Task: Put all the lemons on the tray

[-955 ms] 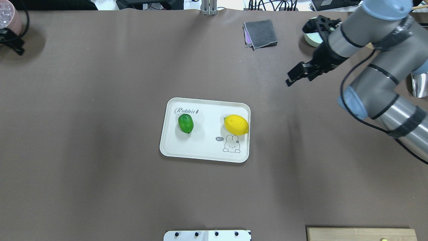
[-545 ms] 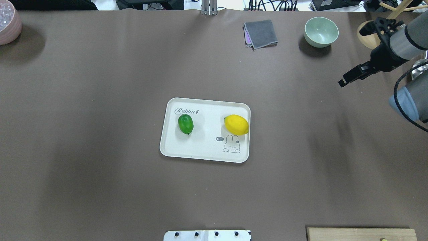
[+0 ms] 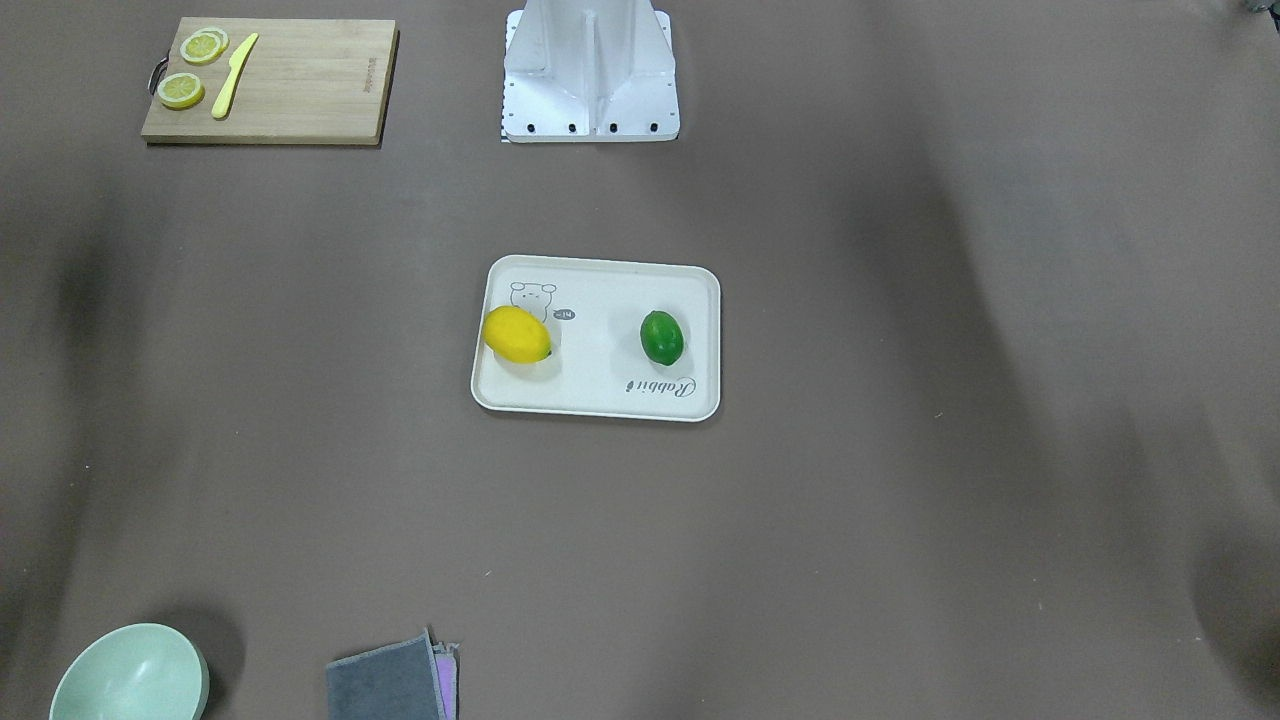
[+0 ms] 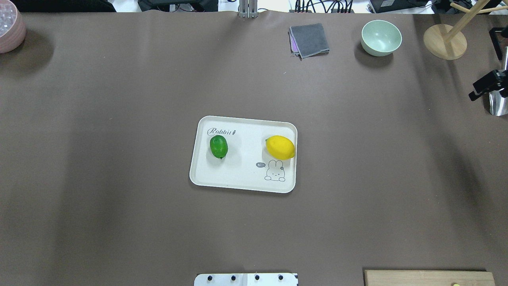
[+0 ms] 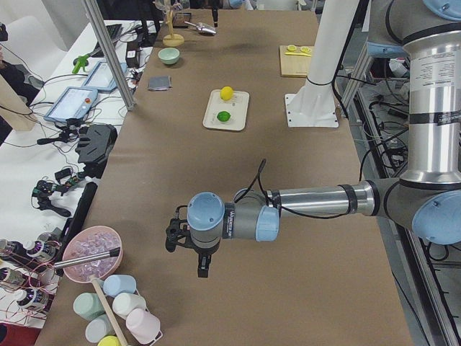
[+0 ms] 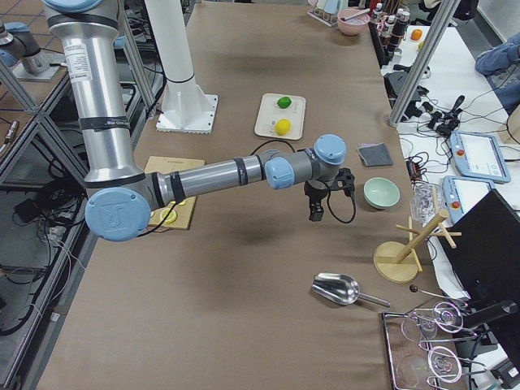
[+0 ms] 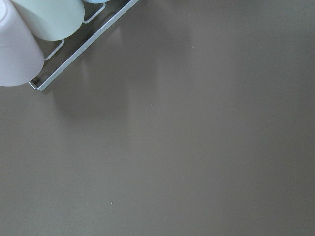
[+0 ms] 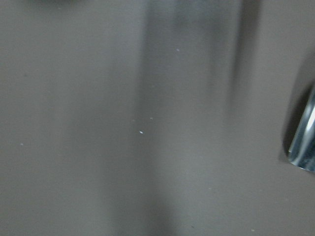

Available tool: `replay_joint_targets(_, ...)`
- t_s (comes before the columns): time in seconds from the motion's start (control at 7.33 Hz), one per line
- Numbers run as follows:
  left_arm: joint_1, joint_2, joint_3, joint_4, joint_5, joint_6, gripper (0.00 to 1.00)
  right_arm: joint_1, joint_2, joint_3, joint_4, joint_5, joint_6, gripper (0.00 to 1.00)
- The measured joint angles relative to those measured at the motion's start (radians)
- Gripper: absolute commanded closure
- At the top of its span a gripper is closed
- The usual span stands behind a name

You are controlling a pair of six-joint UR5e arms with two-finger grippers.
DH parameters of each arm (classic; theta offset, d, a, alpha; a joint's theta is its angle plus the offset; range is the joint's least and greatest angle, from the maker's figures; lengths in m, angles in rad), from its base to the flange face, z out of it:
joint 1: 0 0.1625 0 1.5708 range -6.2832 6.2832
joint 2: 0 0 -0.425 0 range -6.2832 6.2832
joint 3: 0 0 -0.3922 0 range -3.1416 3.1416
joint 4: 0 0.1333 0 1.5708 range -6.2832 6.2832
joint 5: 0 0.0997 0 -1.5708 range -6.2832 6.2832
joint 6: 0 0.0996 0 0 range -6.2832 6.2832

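The cream-white tray [image 4: 246,174] lies mid-table. The bright yellow lemon [image 4: 280,147] rests on its right part by the rabbit print. The dark green lemon [image 4: 218,146] rests on its left part under the "Rabbit" script. Both also show in the front view, yellow [image 3: 516,334] and green [image 3: 662,337]. My right gripper [image 4: 476,92] is at the far right edge, well away from the tray, empty, its fingertips apart. My left gripper [image 5: 200,270] shows only in the exterior left view, far from the tray near the cups; I cannot tell whether it is open.
A pale green bowl [image 4: 381,37], a folded grey cloth [image 4: 309,39], a wooden stand [image 4: 444,41] and a metal scoop [image 4: 498,104] sit at the back right. A cutting board [image 3: 300,80] holds lemon slices and a knife. A pink bowl [image 4: 10,29] sits far left.
My right arm has drawn back to the right, from near the green bowl to the view's edge. The left gripper has left the overhead view's top left. Lemons and tray have not moved.
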Motion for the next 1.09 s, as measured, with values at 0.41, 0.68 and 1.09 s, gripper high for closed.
replay_joint_targets(0.41, 0.028, -0.049, -0.015, 0.026, 0.008, -0.109, 0.01, 0.099, 0.032, -0.040, -0.191, -0.033, -0.104, 0.00)
replay_joint_targets(0.68, 0.064, -0.087, -0.050, 0.108, 0.048, -0.143, 0.01, 0.130, 0.032, -0.055, -0.213, -0.027, -0.112, 0.00)
replay_joint_targets(1.09, 0.074, -0.086, -0.072, 0.143, 0.058, -0.144, 0.01, 0.136, 0.030, -0.058, -0.217, -0.024, -0.112, 0.00)
